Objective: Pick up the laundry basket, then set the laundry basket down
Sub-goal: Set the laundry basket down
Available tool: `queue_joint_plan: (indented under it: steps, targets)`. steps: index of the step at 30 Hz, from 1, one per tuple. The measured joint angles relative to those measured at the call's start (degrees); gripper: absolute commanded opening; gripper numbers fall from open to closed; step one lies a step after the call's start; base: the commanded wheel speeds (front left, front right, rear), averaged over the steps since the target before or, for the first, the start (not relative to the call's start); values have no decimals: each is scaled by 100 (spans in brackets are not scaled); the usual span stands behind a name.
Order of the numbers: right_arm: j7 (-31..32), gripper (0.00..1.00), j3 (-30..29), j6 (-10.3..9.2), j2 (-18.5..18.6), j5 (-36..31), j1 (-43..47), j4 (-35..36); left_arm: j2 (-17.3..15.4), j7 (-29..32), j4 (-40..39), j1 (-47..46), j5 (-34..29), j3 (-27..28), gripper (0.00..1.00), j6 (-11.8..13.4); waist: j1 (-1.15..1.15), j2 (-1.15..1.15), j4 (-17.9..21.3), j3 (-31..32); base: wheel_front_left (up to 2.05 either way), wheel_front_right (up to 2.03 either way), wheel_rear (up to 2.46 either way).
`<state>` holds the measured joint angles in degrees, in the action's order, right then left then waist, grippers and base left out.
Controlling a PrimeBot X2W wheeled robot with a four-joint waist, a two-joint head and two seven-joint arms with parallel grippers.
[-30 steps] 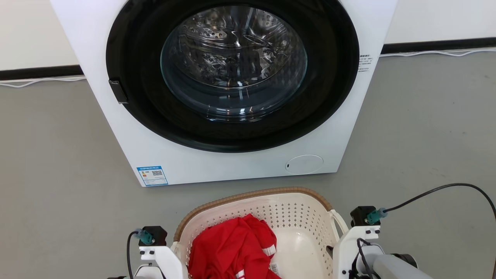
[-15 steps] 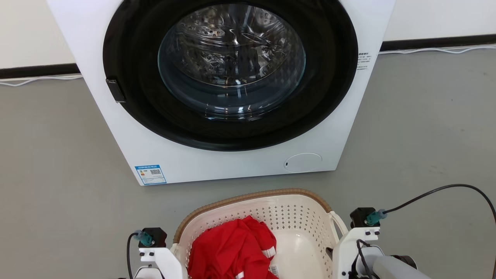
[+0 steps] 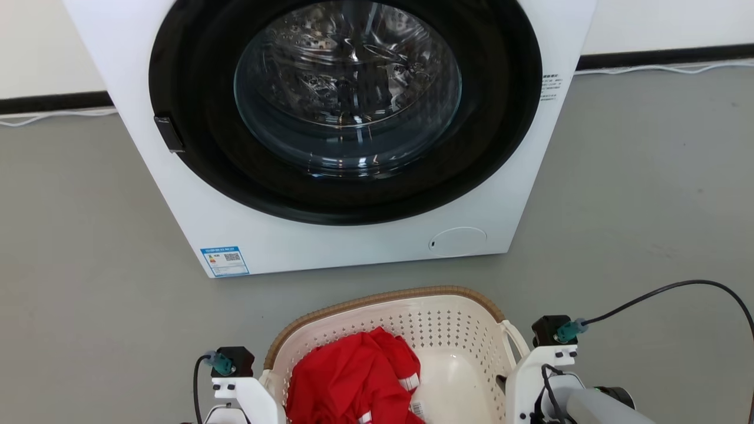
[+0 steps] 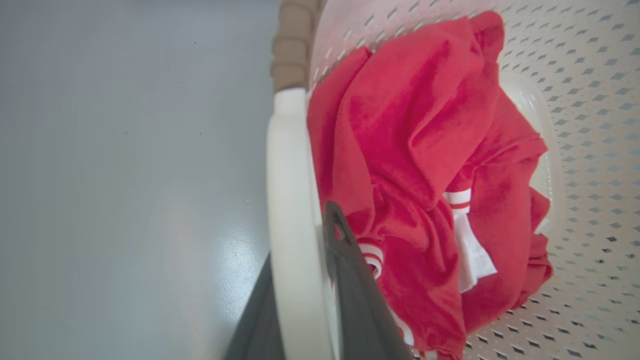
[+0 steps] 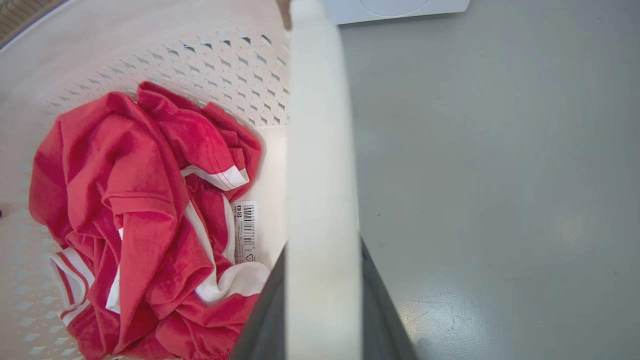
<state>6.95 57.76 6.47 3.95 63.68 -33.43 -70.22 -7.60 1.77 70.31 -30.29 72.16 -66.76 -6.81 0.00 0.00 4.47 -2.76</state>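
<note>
The laundry basket, cream perforated plastic with a brown woven rim, sits at the bottom centre of the head view between my two wrists. A crumpled red garment with white trim lies inside it. My left gripper is shut on the basket's left white handle, one dark finger inside the basket and one outside. My right gripper is shut on the right white handle in the same way. Whether the basket touches the floor I cannot tell.
A white front-loading washing machine with a closed round glass door stands on the grey floor just beyond the basket. A black cable arcs from my right wrist. White cords run along the dark baseboard.
The washing machine has drifted slightly up and left in the head view and looks a little larger, so the camera moved. Basket and arms keep their places in the picture.
</note>
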Motion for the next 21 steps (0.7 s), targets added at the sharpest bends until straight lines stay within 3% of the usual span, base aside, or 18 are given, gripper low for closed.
queue_joint_plan:
  steps: [21]
  targets:
    - [-904, 0, 213, 0, -10, 48, -823, 133, -133, -716, 151, -907, -59, -27, 0, -20, 0, 0, 4, -1347, 0, 0, 0]
